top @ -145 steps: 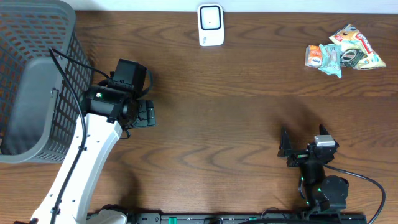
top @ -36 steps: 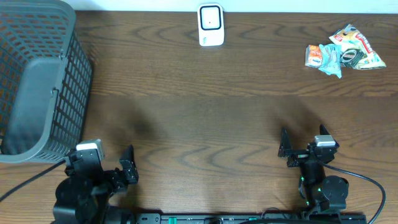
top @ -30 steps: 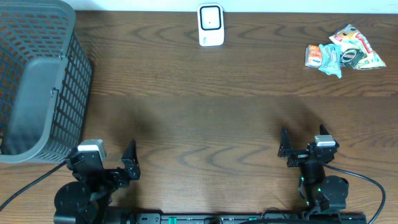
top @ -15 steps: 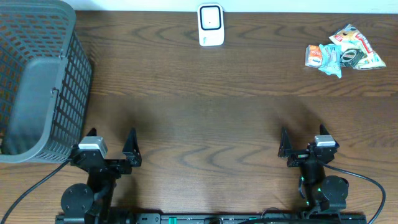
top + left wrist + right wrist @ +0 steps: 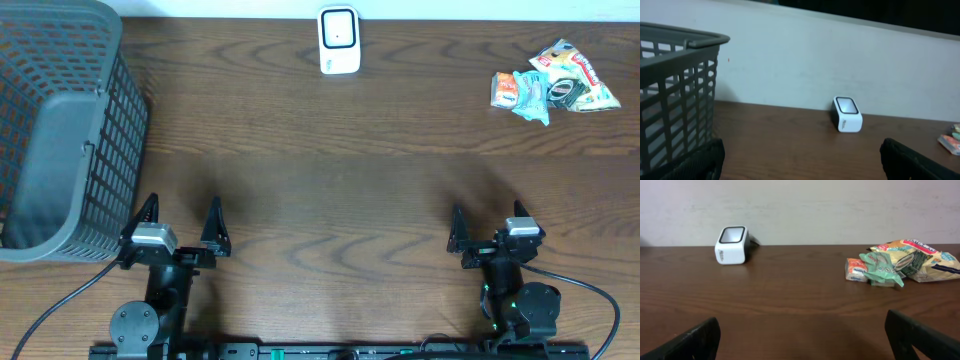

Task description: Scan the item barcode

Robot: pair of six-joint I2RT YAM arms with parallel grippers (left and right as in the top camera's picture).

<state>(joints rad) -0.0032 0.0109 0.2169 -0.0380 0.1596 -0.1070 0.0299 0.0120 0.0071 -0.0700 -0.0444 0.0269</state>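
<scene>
Your left claw (image 5: 183,206) and right claw (image 5: 487,214) both sat wide open, empty, at the worktop's (image 5: 350,180) near edge. The snack packets (image 5: 553,80) lay bunched together in the far right corner, with the scanner (image 5: 339,40) far-middle.

Dark brown wood-grain surface (image 5: 330,130), smooth with a faint sheen; grey lattice plastic basket (image 5: 125,130), matt; white plastic box scanner (image 5: 339,40), glossy; crinkled shiny film snack packets (image 5: 550,82).

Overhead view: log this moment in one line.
left end effector: open, empty | right end effector: open, empty | snack packets: far right, untouched | scanner: far centre | basket: left
</scene>
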